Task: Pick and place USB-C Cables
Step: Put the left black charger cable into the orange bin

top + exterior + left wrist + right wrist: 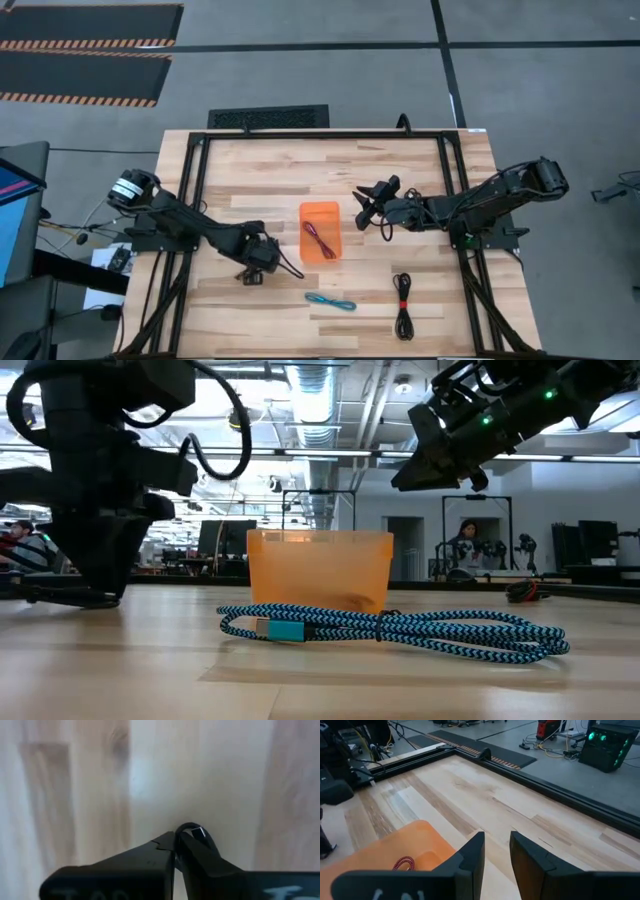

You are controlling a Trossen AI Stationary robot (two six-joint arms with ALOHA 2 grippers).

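An orange bin [320, 230] stands mid-table with a maroon cable [320, 241] lying inside it; the cable also shows in the right wrist view [404, 864]. A teal-blue cable [330, 301] lies on the wood near the bin's front and fills the low view [400, 630]. A black cable with a red tie [403, 305] lies to its right. My right gripper [365, 206] hangs open above the table just right of the bin [497, 847]. My left gripper [254, 265] is shut, pointing down at a dark cable at its fingertips, left of the bin [176, 840].
A black metal frame [455, 190] runs along the table's far, left and right sides. Bare wood lies between the bin and the far edge [485, 795]. People and equipment show in the room behind [468, 545].
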